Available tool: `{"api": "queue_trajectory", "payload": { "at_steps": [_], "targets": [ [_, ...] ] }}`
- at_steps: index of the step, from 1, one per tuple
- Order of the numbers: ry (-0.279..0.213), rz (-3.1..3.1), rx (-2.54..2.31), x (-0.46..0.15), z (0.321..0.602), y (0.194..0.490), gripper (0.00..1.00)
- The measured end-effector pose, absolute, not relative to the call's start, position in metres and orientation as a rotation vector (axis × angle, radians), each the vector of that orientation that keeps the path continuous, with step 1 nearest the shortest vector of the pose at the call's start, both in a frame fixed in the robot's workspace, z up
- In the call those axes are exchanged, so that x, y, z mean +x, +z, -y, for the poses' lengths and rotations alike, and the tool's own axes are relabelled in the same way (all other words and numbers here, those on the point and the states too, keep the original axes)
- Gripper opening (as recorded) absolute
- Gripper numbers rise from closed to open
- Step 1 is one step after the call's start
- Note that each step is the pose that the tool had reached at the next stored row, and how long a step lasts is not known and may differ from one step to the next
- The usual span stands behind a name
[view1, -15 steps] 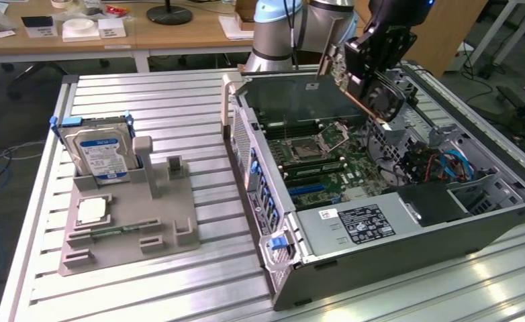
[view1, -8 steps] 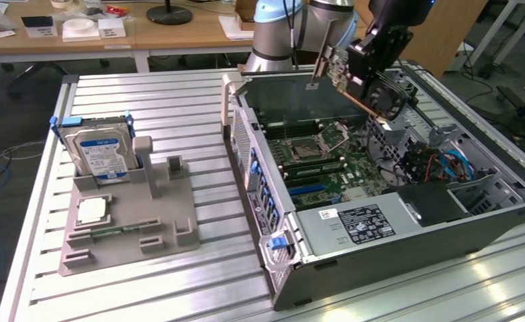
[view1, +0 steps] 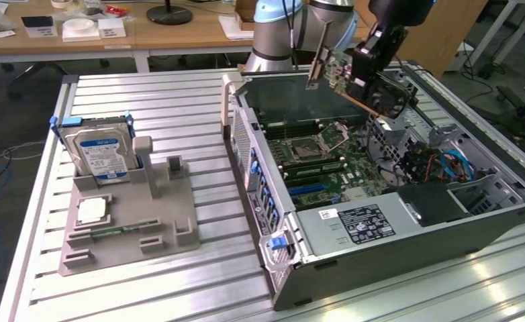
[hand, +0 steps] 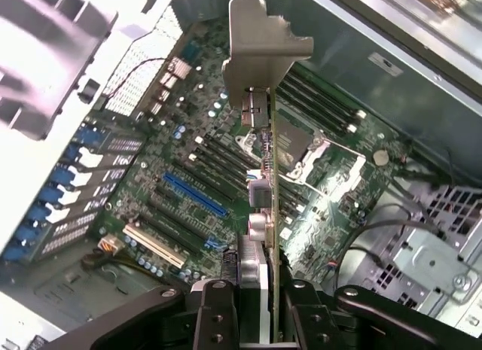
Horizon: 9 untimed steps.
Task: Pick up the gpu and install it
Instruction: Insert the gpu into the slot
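Observation:
The gpu hangs tilted in the air over the far end of the open computer case, and my gripper is shut on it from above. Its metal end bracket points to the exterior view's left. In the wrist view the gpu is edge-on, a narrow strip running from between my fingers out to the bracket. Below it lies the green motherboard with a blue slot and a white slot. The card is well clear of the board.
A grey fixture on the ribbed table at the exterior view's left holds a blue-labelled hard drive upright and a small square processor chip. The case walls, its drive cage and blue cables surround the board.

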State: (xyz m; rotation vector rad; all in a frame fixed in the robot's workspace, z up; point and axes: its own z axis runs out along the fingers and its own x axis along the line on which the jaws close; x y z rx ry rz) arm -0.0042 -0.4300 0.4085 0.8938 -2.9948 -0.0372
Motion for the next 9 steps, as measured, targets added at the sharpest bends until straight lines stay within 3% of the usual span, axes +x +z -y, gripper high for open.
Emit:
{"api": "queue_trajectory", "payload": {
  "at_steps": [9],
  "targets": [
    [-0.035,2.913,1.127,-0.0041,0.4301,0.4085,0.28]
  ]
}}
